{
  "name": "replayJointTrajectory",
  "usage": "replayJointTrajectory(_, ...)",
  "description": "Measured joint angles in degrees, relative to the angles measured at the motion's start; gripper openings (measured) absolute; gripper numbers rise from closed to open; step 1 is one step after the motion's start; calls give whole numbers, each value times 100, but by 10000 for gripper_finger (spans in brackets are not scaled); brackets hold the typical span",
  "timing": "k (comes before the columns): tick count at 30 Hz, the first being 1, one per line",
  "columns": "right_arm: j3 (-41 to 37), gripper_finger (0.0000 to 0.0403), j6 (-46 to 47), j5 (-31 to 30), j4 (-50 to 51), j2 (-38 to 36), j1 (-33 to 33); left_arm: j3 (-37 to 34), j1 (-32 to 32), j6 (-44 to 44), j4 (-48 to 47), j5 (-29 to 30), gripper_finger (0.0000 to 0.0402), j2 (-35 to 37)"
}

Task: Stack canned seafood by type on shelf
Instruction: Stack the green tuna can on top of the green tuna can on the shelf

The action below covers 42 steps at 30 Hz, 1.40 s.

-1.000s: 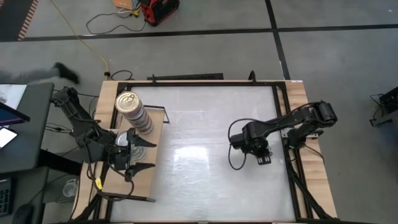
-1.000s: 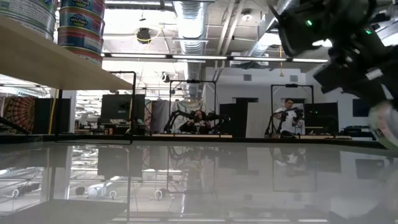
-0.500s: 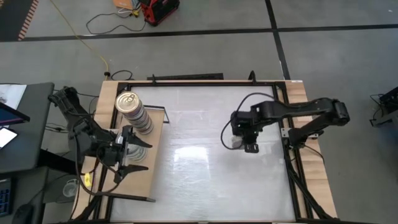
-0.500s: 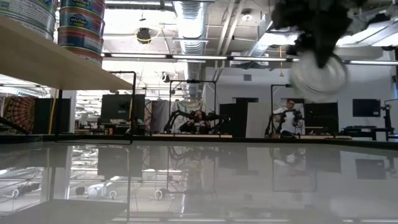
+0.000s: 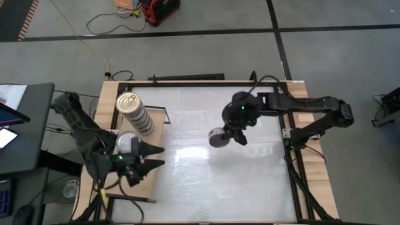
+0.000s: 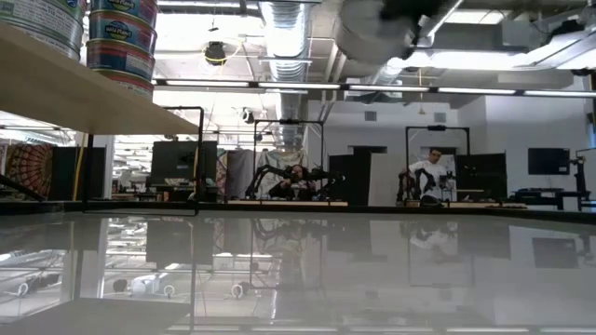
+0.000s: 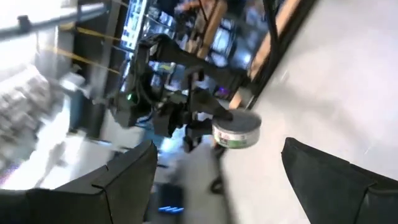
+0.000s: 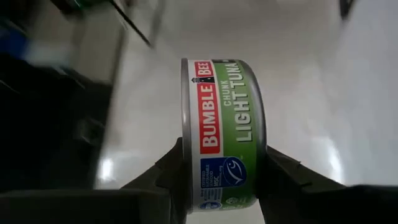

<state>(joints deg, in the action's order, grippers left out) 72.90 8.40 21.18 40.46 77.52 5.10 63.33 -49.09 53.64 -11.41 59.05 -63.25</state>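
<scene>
A green-labelled tin (image 8: 225,134) is gripped by the right gripper (image 5: 230,133) above the table's centre; the left gripper (image 5: 152,157), at nine o'clock over the shelf (image 5: 145,181), is spread wide.

A robotics lab: exposed ceiling ducts (image 6: 289,37), further arm rigs on benches (image 6: 289,177), a seated person (image 6: 430,172) beyond.

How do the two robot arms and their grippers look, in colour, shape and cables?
Both arms are dark, nearly black, built of slim jointed segments. The left gripper ends in two pointed, wedge-shaped black fingers. A yellow tag hangs near the left arm's wrist. The right gripper has a rounder black wrist housing, with a thin black cable arching over the arm. Its fingers are matte black and taper to the tips.
</scene>
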Motion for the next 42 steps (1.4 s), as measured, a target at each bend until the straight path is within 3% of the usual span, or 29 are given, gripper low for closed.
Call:
replayJointTrajectory(8, 0, 166, 1019, 1176, -2096, 0, 362, 170, -132, 2580, 1161, 1008, 332, -934)
replayJointTrajectory(17, 14, 167, 1811, 1643, -3683, 143, 223, 681, 78, 3538, 1184, 809, 332, -1379)
replayJointTrajectory(30, 337, 167, 2671, 1867, -4265, 985, 14, 749, 991, 5310, 1238, -37, 332, -1350)
replayJointTrajectory(36, 936, 167, 2739, 2357, -4098, 1417, -1, 749, 1131, 5375, 1182, -46, 332, -1344)
replayJointTrajectory(42, 1284, 167, 2732, 2391, -3815, 1478, -14, 749, 1106, 5239, 1155, -81, 332, -1339)
